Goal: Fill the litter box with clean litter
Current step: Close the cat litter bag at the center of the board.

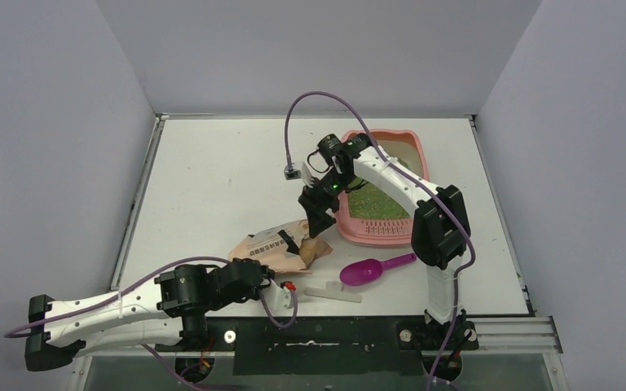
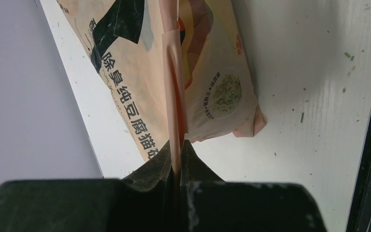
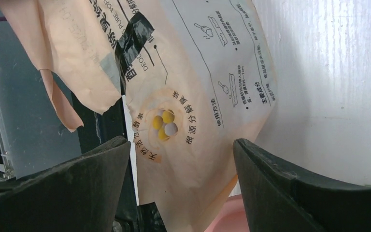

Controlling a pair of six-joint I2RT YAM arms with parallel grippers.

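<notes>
The pink litter box (image 1: 377, 235) stands at the back right of the table, and a bed of green litter (image 1: 373, 203) lies in it. In front of its left side a tan litter bag (image 1: 277, 244) lies on the table. My left gripper (image 2: 179, 146) is shut on a pink seam of the bag (image 2: 207, 72); in the top view the left gripper (image 1: 271, 282) is at the bag's near end. My right gripper (image 1: 318, 218) hangs open over the bag's far end. Its fingers (image 3: 84, 174) stand wide apart above the bag (image 3: 198, 96) and hold nothing. A bit of the litter box (image 3: 224, 218) shows below.
A magenta scoop (image 1: 372, 270) lies right of the bag, in front of the box. A white strip (image 1: 334, 292) rests near the front edge. A purple cable (image 1: 293, 114) loops above the table behind the right arm. Grey walls close three sides.
</notes>
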